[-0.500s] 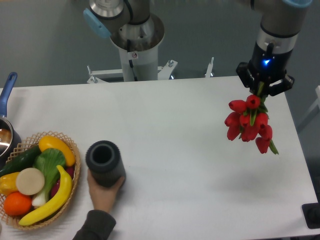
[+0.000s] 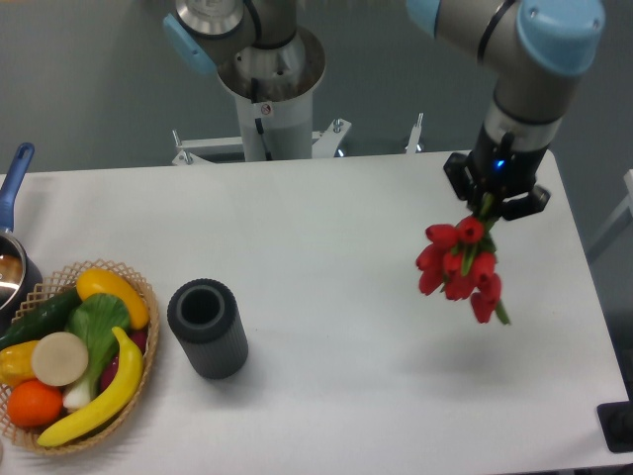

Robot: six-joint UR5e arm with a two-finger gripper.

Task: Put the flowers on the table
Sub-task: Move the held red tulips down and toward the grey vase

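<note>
- Since the earlier frame the end effector (image 2: 492,201) has shifted a little to the left and lower in the picture, carrying the flowers (image 2: 458,267) with it, and the hand that held the dark cylinder (image 2: 208,329) has gone.
- The end effector is closed on the green stems of the flowers; the fingers themselves are hard to make out against the dark housing.
- The flowers hang below the end effector, red heads pointing down and slightly left, above the white surface (image 2: 326,228), not touching it as far as can be seen.
- The stem ends are hidden inside the end effector.
- Far to the left of the end effector and lower, the dark cylinder stands upright on the surface, its open top visible.
- Further left is a wicker basket (image 2: 136,287) with fruit and vegetables, partly cut off by the left picture edge.
- At the left edge a pot (image 2: 12,272) with a blue handle is only partly in view.
</note>
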